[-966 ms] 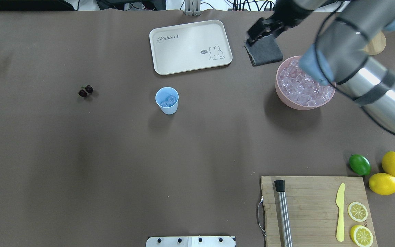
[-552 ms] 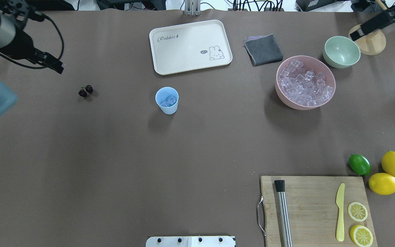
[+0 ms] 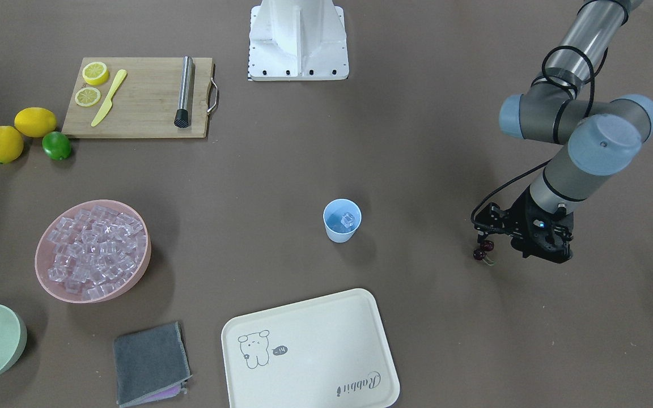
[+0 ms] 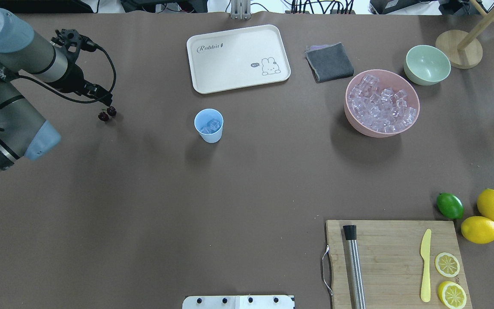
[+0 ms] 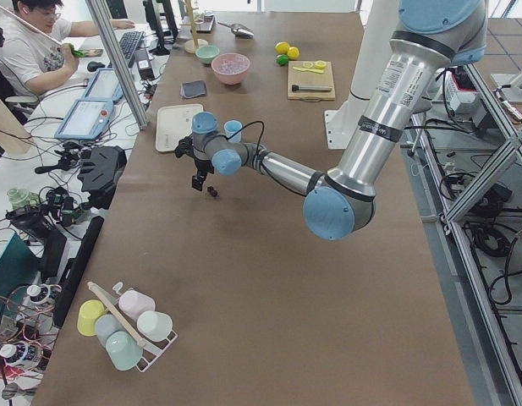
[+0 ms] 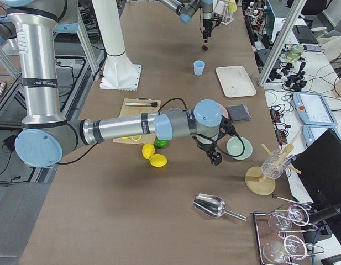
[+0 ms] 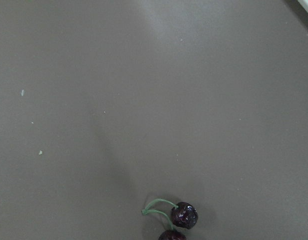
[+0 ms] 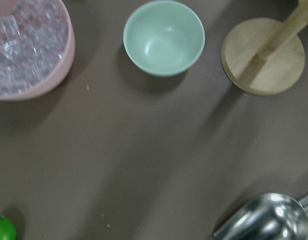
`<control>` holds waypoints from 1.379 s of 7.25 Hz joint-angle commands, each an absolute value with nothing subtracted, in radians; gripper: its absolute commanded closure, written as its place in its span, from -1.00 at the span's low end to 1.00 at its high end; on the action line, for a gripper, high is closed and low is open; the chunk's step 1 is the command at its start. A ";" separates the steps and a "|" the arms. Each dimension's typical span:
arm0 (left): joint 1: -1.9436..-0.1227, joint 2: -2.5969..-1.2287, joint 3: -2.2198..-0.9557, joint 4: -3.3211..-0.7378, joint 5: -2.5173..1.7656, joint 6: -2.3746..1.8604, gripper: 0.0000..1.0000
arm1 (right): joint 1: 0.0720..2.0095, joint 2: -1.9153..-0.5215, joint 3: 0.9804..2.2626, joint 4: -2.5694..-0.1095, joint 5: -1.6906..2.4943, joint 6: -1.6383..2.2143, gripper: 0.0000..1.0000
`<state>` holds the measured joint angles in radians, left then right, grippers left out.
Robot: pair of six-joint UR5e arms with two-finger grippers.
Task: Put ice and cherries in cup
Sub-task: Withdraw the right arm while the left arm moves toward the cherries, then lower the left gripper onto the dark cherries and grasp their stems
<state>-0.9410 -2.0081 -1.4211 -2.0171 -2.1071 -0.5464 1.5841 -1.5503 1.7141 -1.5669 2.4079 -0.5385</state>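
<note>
Below the fingertips of the left gripper (image 4: 106, 102) lies the pair of dark red cherries (image 4: 107, 113) on thin green stems, resting on the brown table (image 4: 144, 193). The tips seem to sit well above them. I cannot tell whether those fingers are spread or pinched, as the wrist view shows none of them. Well apart from the fingers stands the pale blue plastic cup (image 4: 208, 136), upright, with a few clear ice cubes (image 4: 212, 125) inside. Past the cup sits a cream rectangular tray (image 4: 230, 71) printed "Rabbit" beside a drawn bunny. The right gripper (image 6: 215, 158) hangs near a mint-green bowl (image 6: 239, 148); its fingers' state cannot be told either.
</note>
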 commanded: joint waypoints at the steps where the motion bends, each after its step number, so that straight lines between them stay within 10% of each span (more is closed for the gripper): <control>1: -0.908 -2.011 -1.402 -2.033 -2.108 -0.603 -0.94 | 1.611 -1.597 1.700 -1.603 2.378 -0.640 -0.98; 4: -0.865 -2.008 -1.391 -2.072 -2.063 -0.658 -0.46 | 1.609 -1.568 1.692 -1.603 2.372 -0.637 -0.99; 9: -0.874 -2.034 -1.358 -2.056 -2.011 -0.646 -0.36 | 1.608 -1.568 1.678 -1.594 2.355 -0.640 -0.99; 10: -0.874 -2.034 -1.356 -2.057 -2.013 -0.646 -0.04 | 1.608 -1.577 1.680 -1.592 2.355 -0.641 -0.99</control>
